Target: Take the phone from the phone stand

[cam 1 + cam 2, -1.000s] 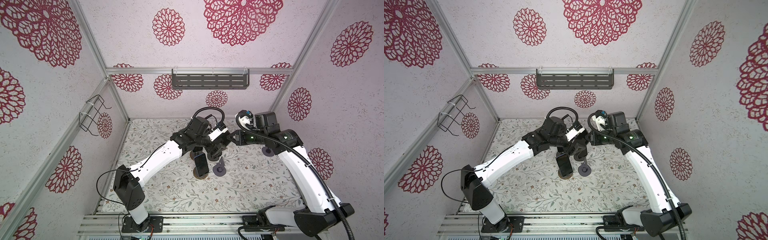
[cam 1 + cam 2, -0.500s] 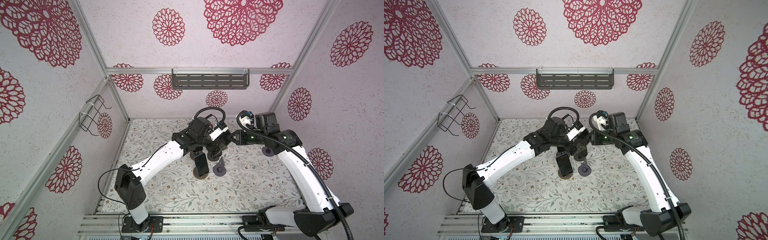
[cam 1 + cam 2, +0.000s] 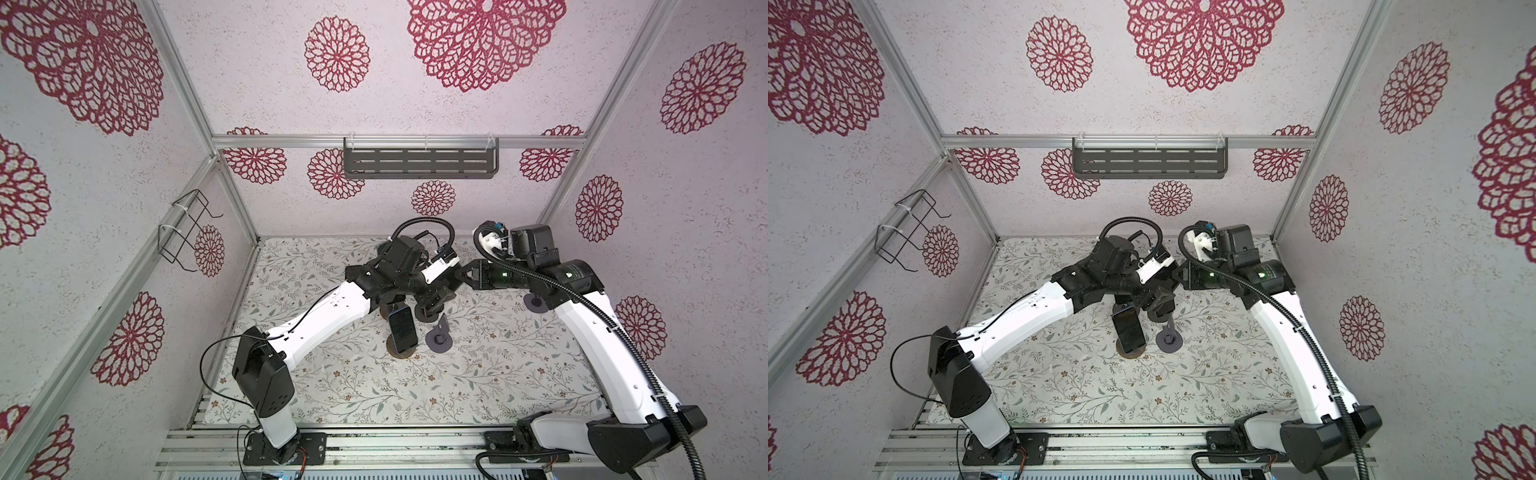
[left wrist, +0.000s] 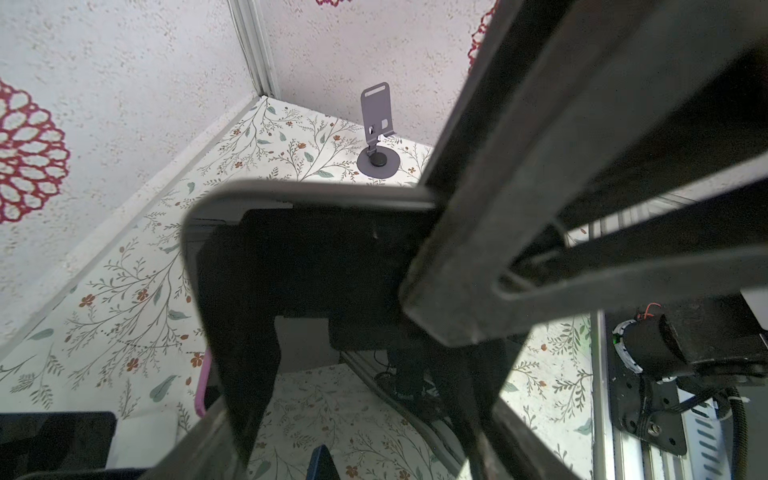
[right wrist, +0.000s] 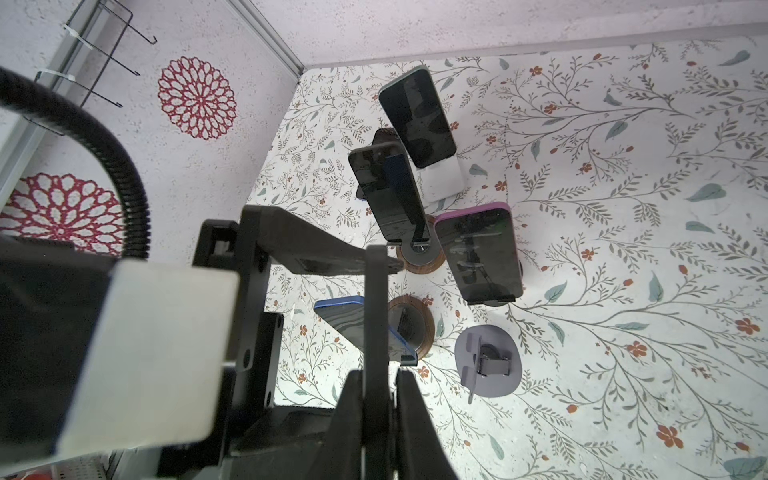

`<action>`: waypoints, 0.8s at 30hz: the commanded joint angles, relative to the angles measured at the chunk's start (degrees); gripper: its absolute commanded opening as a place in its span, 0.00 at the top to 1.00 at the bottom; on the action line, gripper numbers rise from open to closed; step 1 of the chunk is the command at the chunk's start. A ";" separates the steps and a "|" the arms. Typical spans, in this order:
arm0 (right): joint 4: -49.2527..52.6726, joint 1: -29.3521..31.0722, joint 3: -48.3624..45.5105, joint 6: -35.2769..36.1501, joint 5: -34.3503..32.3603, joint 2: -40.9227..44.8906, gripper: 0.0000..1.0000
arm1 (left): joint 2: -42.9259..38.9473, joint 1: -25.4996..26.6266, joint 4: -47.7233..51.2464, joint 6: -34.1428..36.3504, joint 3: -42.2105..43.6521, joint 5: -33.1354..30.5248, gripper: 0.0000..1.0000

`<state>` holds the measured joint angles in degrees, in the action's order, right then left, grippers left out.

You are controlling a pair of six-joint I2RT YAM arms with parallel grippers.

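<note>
Several phones stand on stands mid-table. My left gripper [image 3: 432,301] [image 3: 1156,303] hangs over them. In the left wrist view its fingers [image 4: 478,249] flank a dark phone [image 4: 311,257] [image 5: 478,253]; the phone is held up off its stand [image 5: 490,301]. Whether the pads press on it is hidden. A blue-cased phone [image 3: 402,328] [image 3: 1130,330] [image 5: 345,316] leans on a wooden-based stand [image 5: 415,328] just in front. My right gripper [image 3: 459,276] [image 3: 1177,276] [image 5: 377,257] holds the raised dark phone beside the left wrist.
An empty grey stand [image 3: 439,338] [image 5: 488,365] sits right of the blue-cased phone. Another grey stand [image 3: 535,302] [image 4: 376,124] is near the right wall. Behind are a phone on a white stand [image 5: 415,116] and a dark phone [image 5: 382,187]. A grey shelf [image 3: 419,162] hangs on the back wall.
The left arm has shifted slightly over the phones. The right arm has stayed put, and one phone is held up off its stand.
</note>
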<state>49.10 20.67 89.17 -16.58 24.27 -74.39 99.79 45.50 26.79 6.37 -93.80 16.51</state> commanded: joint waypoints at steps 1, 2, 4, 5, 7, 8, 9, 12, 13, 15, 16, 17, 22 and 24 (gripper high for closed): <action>-0.72 0.03 0.65 0.09 2.22 3.52 0.87 | -0.16 -0.06 -2.70 -1.47 -1.63 -2.93 0.43; -0.53 -0.17 0.66 0.22 1.37 3.68 0.78 | -0.37 -0.10 -2.64 -1.89 -1.69 -3.48 0.43; -0.07 -0.69 0.66 0.52 -1.31 4.28 0.57 | -1.29 -0.21 -2.16 -3.11 -2.13 -5.32 0.45; -0.08 -0.80 0.58 0.70 -2.51 4.58 0.51 | -1.72 -0.38 -1.81 -3.71 -2.34 -6.00 0.47; -1.15 -1.21 -0.31 0.82 -5.84 5.98 0.40 | -2.85 -1.06 -0.48 -5.22 -3.24 -6.83 0.48; -1.89 -1.39 -0.84 0.76 -7.44 6.57 0.38 | -3.41 -1.44 0.18 -5.76 -3.54 -6.95 0.49; -2.44 -1.58 -1.45 0.79 -9.06 7.29 0.38 | -4.12 -1.91 0.81 -6.43 -3.66 -7.15 0.50; -4.21 -2.17 -3.25 0.98 -13.02 8.90 0.38 | -6.24 -3.65 3.32 -8.48 -4.23 -7.90 0.50; -4.73 -2.25 -3.91 1.11 -14.33 9.42 0.38 | -6.98 -4.60 4.64 -9.33 -4.46 -8.88 0.51; -5.31 -2.61 -5.14 1.68 -16.46 10.20 0.38 | -8.68 -7.07 7.44 -11.18 -4.74 -10.77 0.51; -5.58 -2.77 -5.75 2.02 -17.30 10.59 0.38 | -9.75 -8.75 9.00 -12.38 -4.83 -12.02 0.52; -5.75 -2.85 -6.28 2.41 -17.87 10.86 0.38 | -10.72 -10.28 10.64 -13.29 -4.76 -13.25 0.52; -7.03 -3.91 -9.16 3.60 -19.25 11.66 0.38 | -16.39 -23.14 18.79 -20.17 -3.31 -14.27 0.52; -8.08 -4.41 -10.59 3.61 -19.00 11.98 0.38 | -17.73 -29.19 20.50 -21.60 -1.26 -13.24 0.54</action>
<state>43.83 16.95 79.29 -14.48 7.25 -64.12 84.97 22.37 43.03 -10.31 -96.03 4.05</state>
